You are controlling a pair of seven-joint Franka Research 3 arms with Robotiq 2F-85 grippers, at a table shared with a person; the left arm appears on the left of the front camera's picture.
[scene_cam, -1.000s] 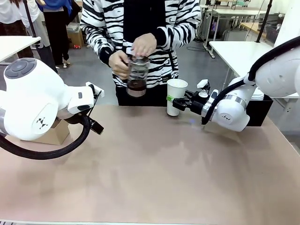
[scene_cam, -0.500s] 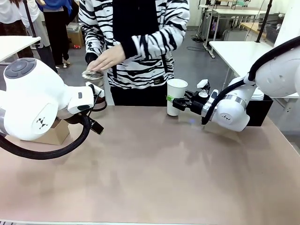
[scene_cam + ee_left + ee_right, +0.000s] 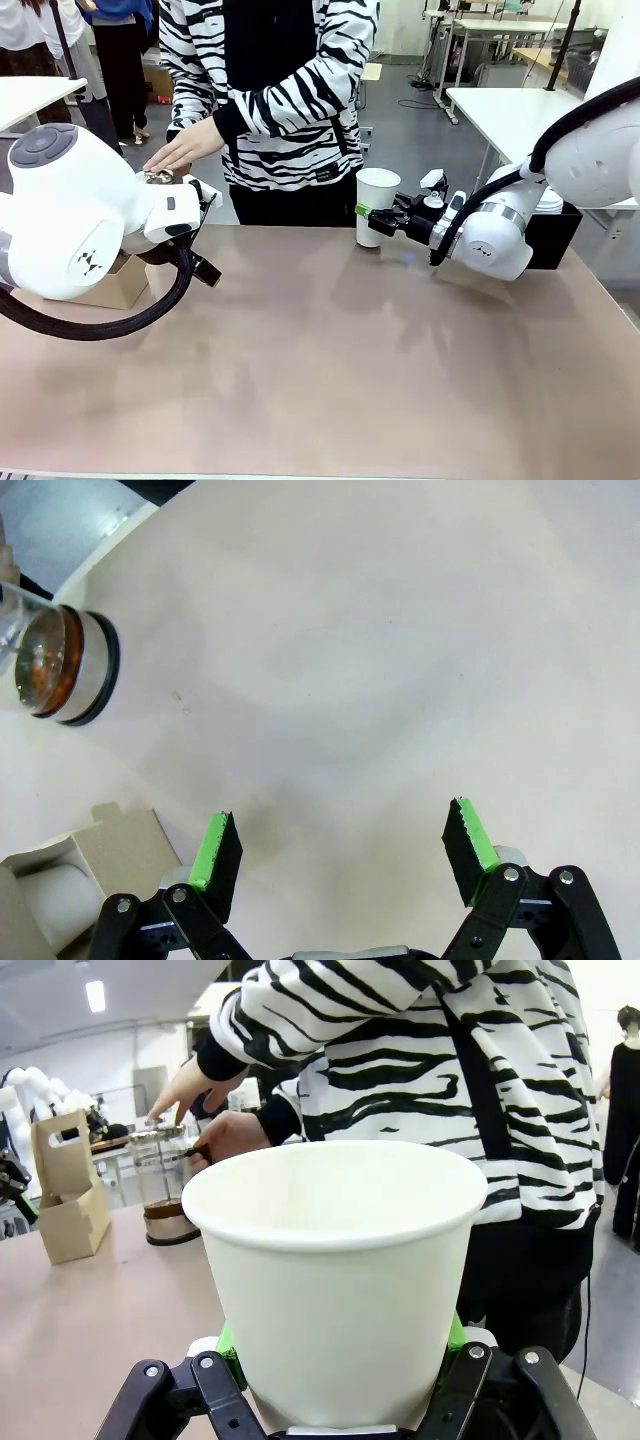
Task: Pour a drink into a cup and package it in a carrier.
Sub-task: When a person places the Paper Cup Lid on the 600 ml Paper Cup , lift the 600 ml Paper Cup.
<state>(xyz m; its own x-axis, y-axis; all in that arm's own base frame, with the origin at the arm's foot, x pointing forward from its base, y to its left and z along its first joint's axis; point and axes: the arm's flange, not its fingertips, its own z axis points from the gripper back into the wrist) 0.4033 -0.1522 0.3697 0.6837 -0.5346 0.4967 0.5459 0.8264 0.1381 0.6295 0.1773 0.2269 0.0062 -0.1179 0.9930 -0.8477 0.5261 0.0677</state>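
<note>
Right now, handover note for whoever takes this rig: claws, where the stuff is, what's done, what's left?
Left claw: open, empty, over bare table.
Right claw: shut on the cup, upright at the far edge, no lid on.
Pitcher: stands far left, the person's hand on its top; drink in its bottom.
Carrier: on the table near the pitcher.
Done: cup gripped. Cannot tell whether it holds any drink.
Left: confirm the pour, then cup into the carrier.
</note>
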